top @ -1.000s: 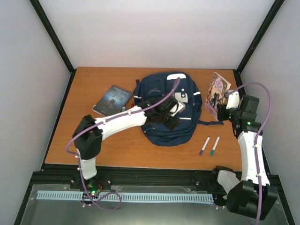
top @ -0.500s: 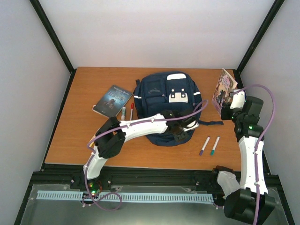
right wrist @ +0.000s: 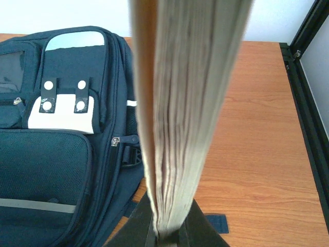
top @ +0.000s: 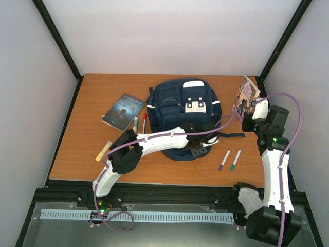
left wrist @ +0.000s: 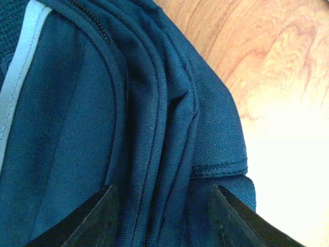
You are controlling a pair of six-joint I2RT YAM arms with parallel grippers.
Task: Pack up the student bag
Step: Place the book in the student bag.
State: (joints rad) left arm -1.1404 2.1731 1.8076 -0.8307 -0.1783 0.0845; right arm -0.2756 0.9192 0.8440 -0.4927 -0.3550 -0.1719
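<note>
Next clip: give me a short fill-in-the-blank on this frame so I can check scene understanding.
The right fingers are shut on a ____ held on edge.
The left fingers stand apart over the ____.
The dark book lies flat on that bag's ____ side, as the robot sees it.
____ markers lie just right of the bag.
Missing: book; student bag; left; two.

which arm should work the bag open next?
Left, probably. Its gripper hangs open over the student bag's near-edge seams; the right gripper is shut on the book, off to the bag's side.
</note>
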